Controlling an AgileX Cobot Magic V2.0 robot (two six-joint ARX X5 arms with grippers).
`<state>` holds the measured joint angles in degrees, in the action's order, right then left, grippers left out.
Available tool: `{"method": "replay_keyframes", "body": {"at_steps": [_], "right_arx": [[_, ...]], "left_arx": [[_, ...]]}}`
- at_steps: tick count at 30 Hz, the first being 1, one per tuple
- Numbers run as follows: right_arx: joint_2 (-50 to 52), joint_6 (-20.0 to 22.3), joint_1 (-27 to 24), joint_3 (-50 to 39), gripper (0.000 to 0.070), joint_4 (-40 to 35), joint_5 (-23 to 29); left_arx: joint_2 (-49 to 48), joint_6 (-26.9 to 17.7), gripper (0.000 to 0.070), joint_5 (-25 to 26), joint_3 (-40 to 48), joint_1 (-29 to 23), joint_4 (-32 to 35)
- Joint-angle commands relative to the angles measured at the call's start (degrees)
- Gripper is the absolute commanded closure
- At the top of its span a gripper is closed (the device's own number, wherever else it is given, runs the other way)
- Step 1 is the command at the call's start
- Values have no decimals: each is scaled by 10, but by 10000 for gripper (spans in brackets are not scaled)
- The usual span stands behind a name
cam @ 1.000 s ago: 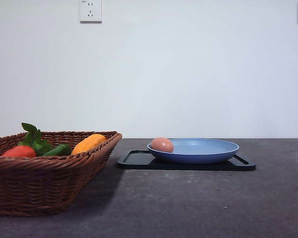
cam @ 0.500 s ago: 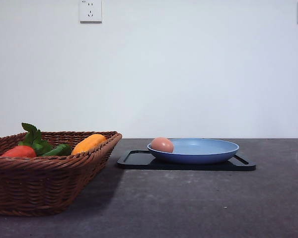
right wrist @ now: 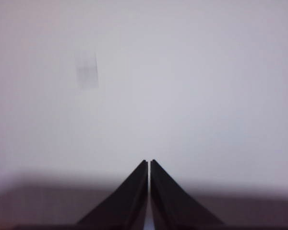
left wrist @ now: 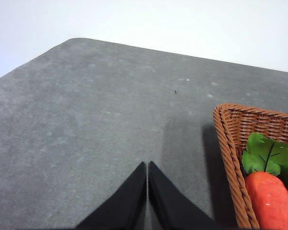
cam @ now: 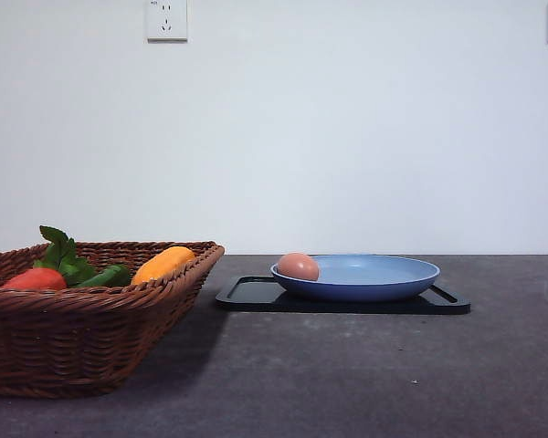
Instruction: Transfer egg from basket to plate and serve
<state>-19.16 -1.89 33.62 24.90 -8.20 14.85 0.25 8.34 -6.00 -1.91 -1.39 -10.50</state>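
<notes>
The brownish-pink egg (cam: 298, 266) rests at the left edge of the light-blue plate (cam: 384, 278), which sits on a flat black tray (cam: 247, 294) mid-table. The brown wicker basket (cam: 82, 338) stands at the front left, holding a red vegetable, green leaves and an orange-yellow vegetable. In the left wrist view my left gripper (left wrist: 147, 165) is shut with nothing in it, over bare grey table beside the basket's corner (left wrist: 225, 139). In the right wrist view my right gripper (right wrist: 149, 164) is shut and empty, facing a blurred white wall.
A white wall with a socket (cam: 166, 20) backs the table. Grey tabletop (cam: 365, 374) lies open in front of the tray and to its right. The red vegetable (left wrist: 271, 201) with green leaves lies inside the basket corner in the left wrist view.
</notes>
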Motion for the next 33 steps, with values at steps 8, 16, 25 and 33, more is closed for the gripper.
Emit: {"method": "replay_keyframes", "body": {"at_steps": [8,16,25,33], "right_arx": [[7,-18,-169,-22,700,231,-98],[87,11,-328,-135,700,112,-234],[183,13,-365,-243,700,93,-239],[190,35,-365,-243,700,172,-238]], "left_arx": [[-1,1,700,0,12,-1,-10],[-1,1,700,0,12,-1,-10],[-1,1,700,0,12,-2,-10],[-1,1,700,0,12,-1,-10]]}}
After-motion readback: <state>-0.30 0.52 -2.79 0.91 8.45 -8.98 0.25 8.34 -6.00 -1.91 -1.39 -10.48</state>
